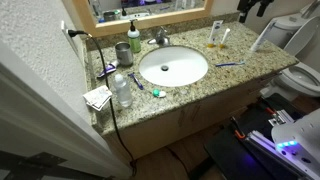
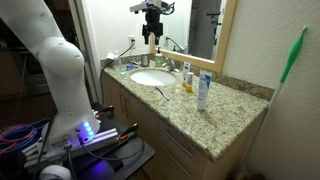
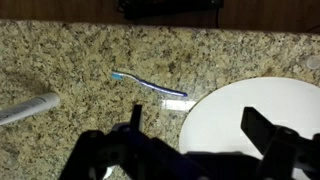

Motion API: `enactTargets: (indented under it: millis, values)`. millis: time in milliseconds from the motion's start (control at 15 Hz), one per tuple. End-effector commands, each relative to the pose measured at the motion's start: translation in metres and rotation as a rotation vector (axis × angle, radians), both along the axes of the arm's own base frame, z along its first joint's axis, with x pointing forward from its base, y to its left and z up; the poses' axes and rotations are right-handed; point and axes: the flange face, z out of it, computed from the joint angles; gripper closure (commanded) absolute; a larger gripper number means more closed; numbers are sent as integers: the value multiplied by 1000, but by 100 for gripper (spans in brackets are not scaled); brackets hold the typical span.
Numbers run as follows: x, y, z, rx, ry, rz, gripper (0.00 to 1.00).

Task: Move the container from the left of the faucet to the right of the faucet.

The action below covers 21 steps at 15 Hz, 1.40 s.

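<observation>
The container, a small green bottle with a dark pump top (image 1: pixel 134 36), stands at the back of the counter, left of the chrome faucet (image 1: pixel 160 37) and beside a grey cup (image 1: pixel 122 52). My gripper (image 1: pixel 253 10) hangs high over the right end of the counter, far from the bottle; it also shows in an exterior view (image 2: pixel 151 33). In the wrist view its fingers (image 3: pixel 198 135) are open and empty above the rim of the white basin (image 3: pixel 250 105). The bottle and the faucet are out of the wrist view.
A blue toothbrush (image 3: pixel 150 85) (image 1: pixel 228 65) lies and a toothpaste tube (image 3: pixel 25 108) (image 1: pixel 258 38) stands right of the basin (image 1: pixel 173 66). White tubes with yellow caps stand at the back right. A clear water bottle (image 1: pixel 122 90) stands at the front left. A toilet (image 1: pixel 300 75) is at the far right.
</observation>
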Motion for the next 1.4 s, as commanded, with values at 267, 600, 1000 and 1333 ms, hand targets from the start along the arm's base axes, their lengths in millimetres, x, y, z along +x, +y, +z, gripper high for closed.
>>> enactTargets:
  millis: [267, 600, 1000, 1333]
  values:
    - [25, 48, -1, 18, -29, 181, 0]
    - [62, 170, 54, 32, -251, 336, 0]
    - [60, 194, 70, 43, -284, 368, 0]
    - [125, 250, 60, 194, -368, 355, 0]
